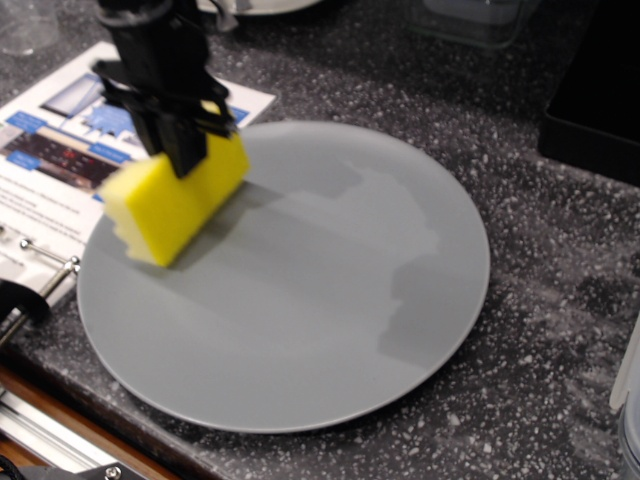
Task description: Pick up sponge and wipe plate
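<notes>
Though printed, leaflet [60, 150] text unreadable

**One camera, looking down from the front**

There is just one view. The camera sits up high and close, and looks down at a slant onto the dark speckled counter [560, 330]. The grey plate [300, 330] fills most of the picture. The arm comes in from the top left, so only its lower part shows. The picture is a bit blurry there.

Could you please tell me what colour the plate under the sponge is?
Plain matte grey plate, clearest in observation.image.
</notes>
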`<state>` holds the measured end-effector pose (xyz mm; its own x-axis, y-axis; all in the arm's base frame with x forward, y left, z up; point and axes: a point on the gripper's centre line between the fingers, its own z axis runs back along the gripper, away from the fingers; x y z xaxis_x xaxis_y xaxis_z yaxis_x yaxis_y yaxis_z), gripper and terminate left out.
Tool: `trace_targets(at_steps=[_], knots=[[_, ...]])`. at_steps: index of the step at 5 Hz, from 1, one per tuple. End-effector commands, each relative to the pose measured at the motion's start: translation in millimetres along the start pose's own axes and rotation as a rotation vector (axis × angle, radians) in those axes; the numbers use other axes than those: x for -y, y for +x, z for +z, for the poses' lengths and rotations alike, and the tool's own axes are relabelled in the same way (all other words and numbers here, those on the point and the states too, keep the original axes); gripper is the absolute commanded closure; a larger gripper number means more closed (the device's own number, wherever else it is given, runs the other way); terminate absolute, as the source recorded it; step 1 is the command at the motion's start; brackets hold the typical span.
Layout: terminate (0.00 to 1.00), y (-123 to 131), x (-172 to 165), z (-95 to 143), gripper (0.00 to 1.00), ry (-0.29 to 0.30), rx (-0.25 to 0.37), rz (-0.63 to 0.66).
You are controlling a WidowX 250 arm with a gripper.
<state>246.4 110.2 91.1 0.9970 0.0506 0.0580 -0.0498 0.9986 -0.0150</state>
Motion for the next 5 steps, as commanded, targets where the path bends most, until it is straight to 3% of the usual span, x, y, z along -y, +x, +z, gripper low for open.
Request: trace_targets(at_steps=[1, 3, 4, 5], knots=[[0.0, -7.8, 16.0, 1.9, 1.0, 0.001, 0.003, 0.006], [0.0, -20.0, 62.9, -46.7, 1.0, 0.067, 0.066, 0.037], [0.0, -18.3, 105.1, -35.0, 1.0, -0.022, 0.04, 0.061], [1.0, -25.9, 153.1, -24.8, 1.0, -0.097, 0.045, 0.069]])
